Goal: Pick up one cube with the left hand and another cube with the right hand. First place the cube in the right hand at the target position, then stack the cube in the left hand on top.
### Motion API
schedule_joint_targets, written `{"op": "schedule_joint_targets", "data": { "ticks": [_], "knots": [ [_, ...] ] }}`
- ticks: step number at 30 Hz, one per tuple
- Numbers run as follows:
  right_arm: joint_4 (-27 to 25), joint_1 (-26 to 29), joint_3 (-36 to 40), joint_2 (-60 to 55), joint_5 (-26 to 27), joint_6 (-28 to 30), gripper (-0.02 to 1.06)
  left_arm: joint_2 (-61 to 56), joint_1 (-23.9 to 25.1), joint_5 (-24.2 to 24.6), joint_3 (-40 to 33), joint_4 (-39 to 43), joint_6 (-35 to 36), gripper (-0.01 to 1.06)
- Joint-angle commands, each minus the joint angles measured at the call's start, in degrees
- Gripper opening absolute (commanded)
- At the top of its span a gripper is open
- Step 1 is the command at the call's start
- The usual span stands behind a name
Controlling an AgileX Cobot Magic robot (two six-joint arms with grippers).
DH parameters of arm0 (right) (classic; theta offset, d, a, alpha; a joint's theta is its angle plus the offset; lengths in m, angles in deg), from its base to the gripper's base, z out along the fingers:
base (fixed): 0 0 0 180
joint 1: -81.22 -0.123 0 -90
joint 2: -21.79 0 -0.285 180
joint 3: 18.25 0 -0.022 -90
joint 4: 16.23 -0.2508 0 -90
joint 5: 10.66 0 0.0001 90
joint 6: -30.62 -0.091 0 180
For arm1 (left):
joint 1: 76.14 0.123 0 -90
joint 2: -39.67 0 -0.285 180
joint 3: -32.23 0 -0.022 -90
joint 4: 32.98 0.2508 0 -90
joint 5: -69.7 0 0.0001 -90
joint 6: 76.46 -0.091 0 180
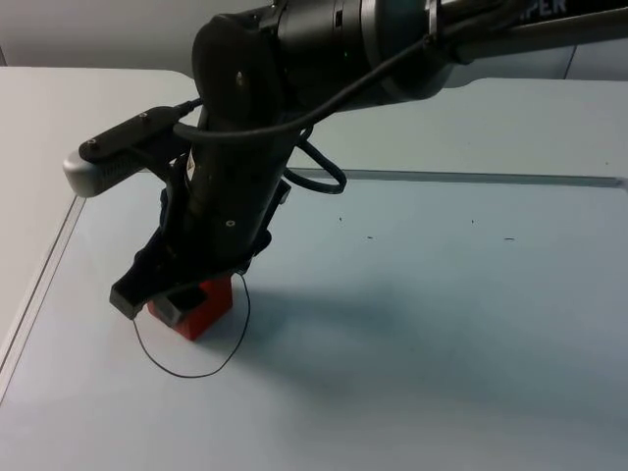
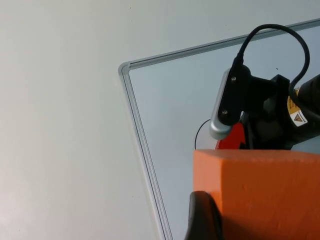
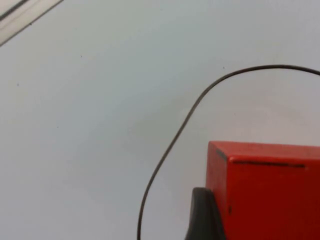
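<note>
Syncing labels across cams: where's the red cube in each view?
Top: red cube under the right gripper, inside the circle.
Left wrist: red sliver past the orange cube in the left gripper, by the circle's arc.
Right wrist: cube beside the fingertip, within the circle.
Shared landmark: the circle.

Two cubes counted: one bright red, hard-edged cube point(image 1: 201, 306) on the pale table inside the drawn ring, seen close in the right wrist view point(image 3: 265, 190), and one matte orange cube point(image 2: 257, 192) with a foam-like surface. One thin black circle outline point(image 1: 191, 339) drawn on the table. One white table top point(image 1: 442, 324) with one pale metal edging strip point(image 2: 142, 145). Two black two-finger grippers: right gripper point(image 1: 172, 294) at the red cube, left gripper point(image 2: 205, 220) at the orange cube.
</note>
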Motion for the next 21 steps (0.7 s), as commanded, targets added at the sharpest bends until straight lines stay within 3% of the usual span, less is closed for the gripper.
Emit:
{"op": "schedule_joint_targets", "data": {
  "ticks": [1,4,5,8,9,12,16,21],
  "knots": [
    [-0.19,-0.27,-0.43,-0.32,-0.38,0.21,0.01,-0.07,-0.36,-0.66,-0.22,-0.07,-0.04,0.00],
    [-0.19,-0.27,-0.43,-0.21,-0.52,0.21,0.19,-0.07,-0.36,-0.66,-0.22,-0.07,-0.04,0.00],
    [-0.19,-0.27,-0.43,-0.21,-0.52,0.21,0.19,-0.07,-0.36,-0.66,-0.22,-0.07,-0.04,0.00],
    [-0.19,-0.27,-0.43,0.29,0.09,0.21,0.44,-0.07,-0.36,-0.66,-0.22,-0.07,-0.04,0.00],
    [-0.19,-0.27,-0.43,0.29,0.09,0.21,0.44,-0.07,-0.36,-0.66,-0.22,-0.07,-0.04,0.00],
    [-0.19,-0.27,-0.43,1.04,1.26,0.21,0.67,-0.07,-0.36,-0.66,-0.22,-0.07,-0.04,0.00],
    [0.09,-0.27,-0.43,1.74,1.65,0.21,0.76,-0.07,-0.36,-0.66,-0.22,-0.07,-0.04,0.00],
    [0.18,-0.27,-1.73,1.89,0.58,0.21,0.76,-0.07,-0.36,-0.66,-0.22,-0.07,-0.04,0.00]
  ]
}}
